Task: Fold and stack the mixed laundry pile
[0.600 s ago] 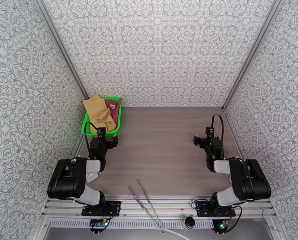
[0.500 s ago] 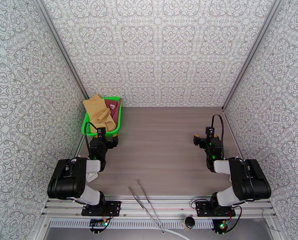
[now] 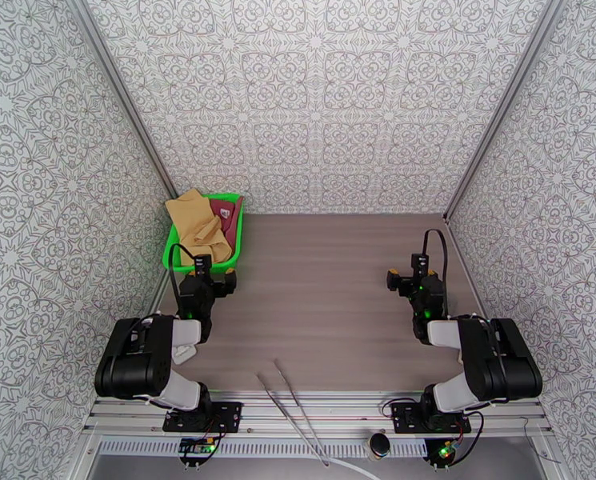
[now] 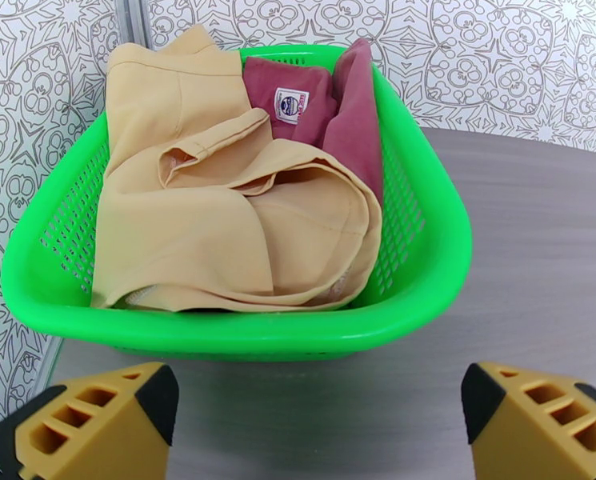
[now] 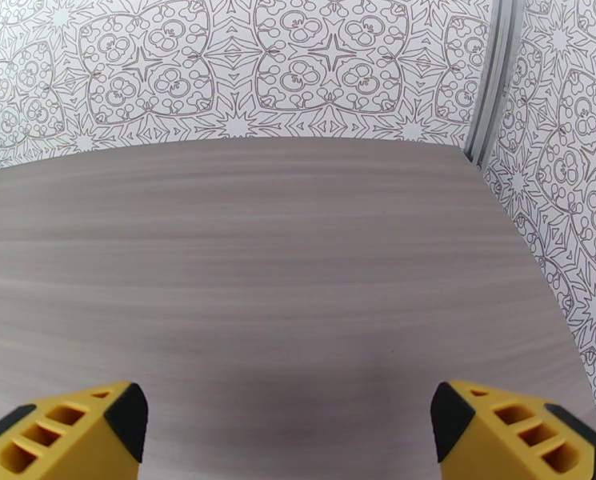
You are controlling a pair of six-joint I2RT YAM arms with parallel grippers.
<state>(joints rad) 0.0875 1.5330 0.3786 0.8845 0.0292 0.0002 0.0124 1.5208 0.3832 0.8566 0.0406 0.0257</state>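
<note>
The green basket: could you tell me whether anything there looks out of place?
The tan cloth lies bunched, one corner overhanging the green basket at far left; the maroon top is wedged beside it. Nothing looks damaged.

Garments: you had two, one tan cloth point(image 4: 218, 226) and one maroon tank top point(image 4: 354, 130).
Baskets: you had one green basket point(image 4: 426, 258).
Grippers: you had two, the left gripper point(image 4: 320, 398) and the right gripper point(image 5: 290, 414).

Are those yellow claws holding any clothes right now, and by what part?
Nothing is held. The left gripper and right gripper are open and empty; the tan cloth and maroon top lie in the basket.
</note>
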